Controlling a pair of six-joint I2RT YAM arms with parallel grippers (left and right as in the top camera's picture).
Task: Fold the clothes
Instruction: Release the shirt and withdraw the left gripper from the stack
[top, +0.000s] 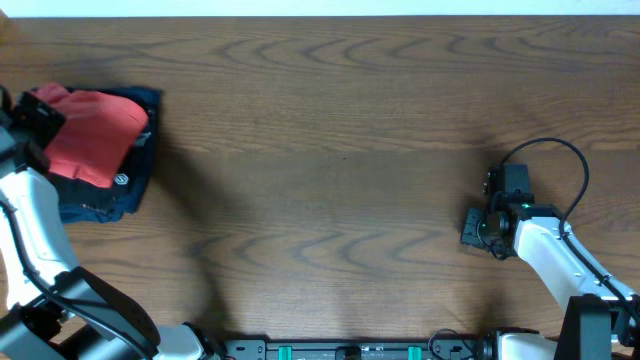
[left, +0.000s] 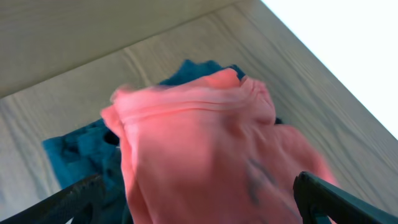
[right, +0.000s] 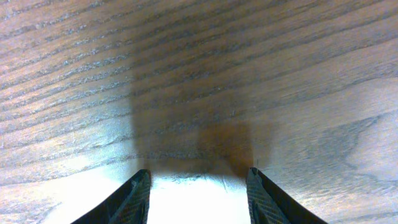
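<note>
Item: coral-red T-shirt — bundled atop navy garment, far left of surface. Left tool — spread wide above shirt. Right tool: spread, pinching nothing.

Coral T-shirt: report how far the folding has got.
Done, apparently: the coral T-shirt lies folded in a compact bundle on the navy garment at the table's left end. In hand: nothing. The left gripper hangs over it, fingers wide apart, and the right gripper is open above bare wood. Left: likely only pulling the arms back.
</note>
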